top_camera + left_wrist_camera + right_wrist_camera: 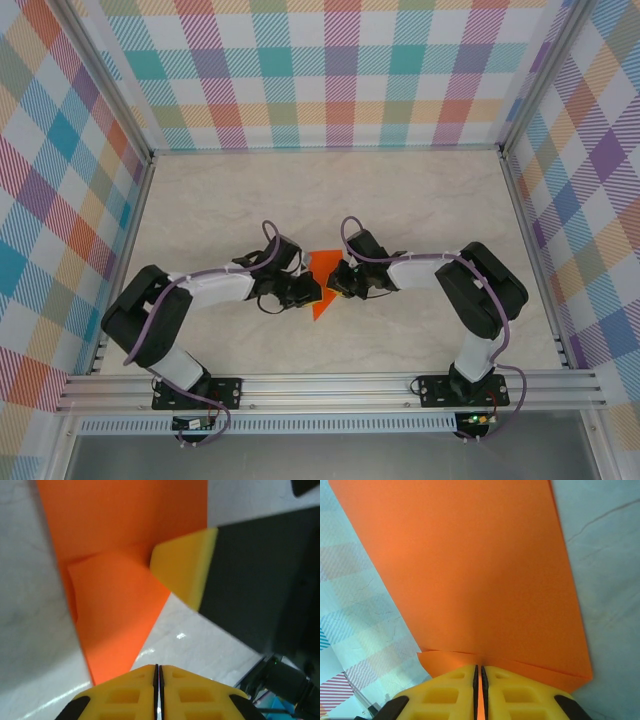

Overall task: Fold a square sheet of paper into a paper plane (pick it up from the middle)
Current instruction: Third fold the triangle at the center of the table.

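The bright orange paper plane (322, 270) lies at the table's middle, a folded pointed shape between both grippers. My right gripper (337, 283) is slightly open, resting on its edge: in the right wrist view the orange sheet (470, 570) runs into the slit between the yellow fingers (478, 669). My left gripper (308, 292) is shut with nothing in it, its tips (156, 669) hovering just off the paper's pointed corner. In the left wrist view the paper (120, 580) shows a folded flap, and one yellow finger (182, 570) of the right gripper presses on its edge.
The pale marble table (330, 190) is bare around the paper. Checkered walls with metal frame rails (330, 150) close in the back and both sides. Both arm bases sit on the near rail (330, 385).
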